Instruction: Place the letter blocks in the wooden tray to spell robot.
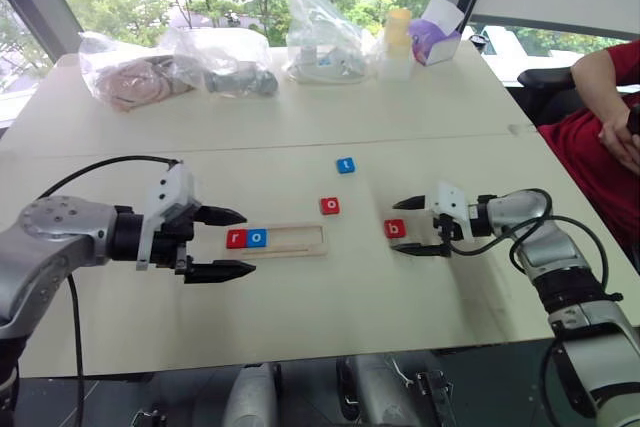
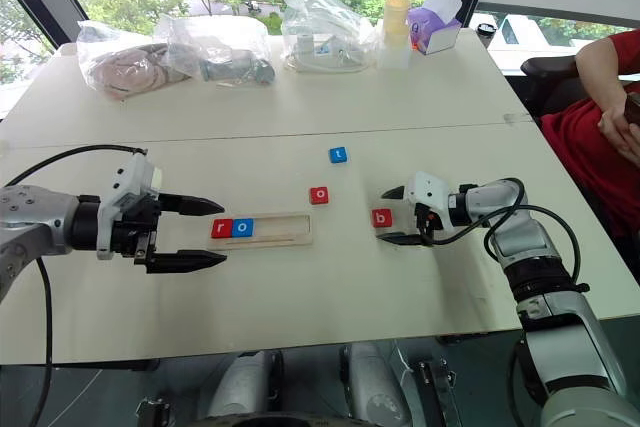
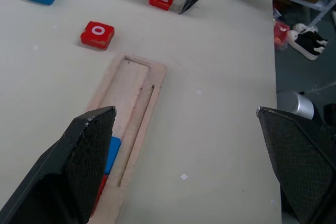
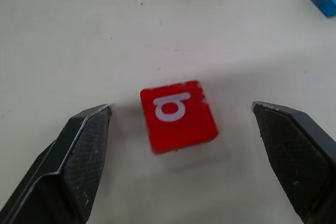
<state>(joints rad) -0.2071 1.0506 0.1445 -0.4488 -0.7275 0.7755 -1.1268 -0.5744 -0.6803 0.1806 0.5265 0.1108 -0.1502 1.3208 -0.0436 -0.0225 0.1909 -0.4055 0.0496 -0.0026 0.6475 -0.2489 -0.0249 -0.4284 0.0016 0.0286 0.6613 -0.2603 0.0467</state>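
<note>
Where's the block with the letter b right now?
The red b block lies flat on the table, to the right of the wooden tray, between the open fingers of the right gripper, which do not touch it.

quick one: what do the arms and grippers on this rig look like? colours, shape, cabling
Both arms are silver-grey metal segments with black joints. Each ends in a white block at the wrist that carries a gripper: left gripper, right gripper. Each gripper has two long black fingers tapering to points; in the wrist views the inner pads show a fine cross-hatched texture. A black cable loops loosely along each arm.
</note>
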